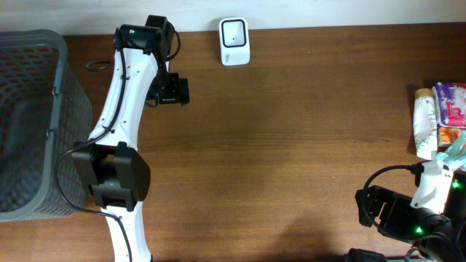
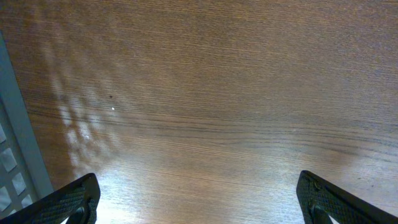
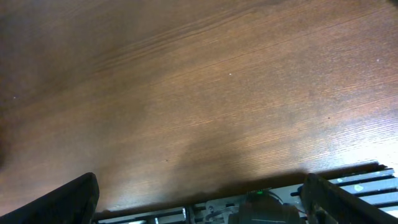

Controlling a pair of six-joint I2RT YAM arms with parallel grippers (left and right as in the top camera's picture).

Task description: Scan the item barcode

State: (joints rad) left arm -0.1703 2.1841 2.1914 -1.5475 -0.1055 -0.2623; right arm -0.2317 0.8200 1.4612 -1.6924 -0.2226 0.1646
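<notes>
The white barcode scanner [image 1: 234, 41] stands at the table's far edge, middle. Several items lie at the right edge: a white tube [image 1: 424, 124], a pink packet [image 1: 451, 102], an orange pack [image 1: 450, 137] and a teal wrapper [image 1: 456, 150]. No barcode shows on them. My left gripper [image 1: 172, 89] [image 2: 199, 208] hangs open over bare wood, left of the scanner, holding nothing. My right gripper [image 3: 199, 202] is open and empty too. It is high over the wood beside the right arm's base [image 1: 397, 215], left of the items.
A grey mesh basket [image 1: 29, 124] [image 2: 18, 155] takes up the table's left side, close to the left arm. The left arm's base [image 1: 113, 178] sits at the front left. Brown wood stretches between scanner and items.
</notes>
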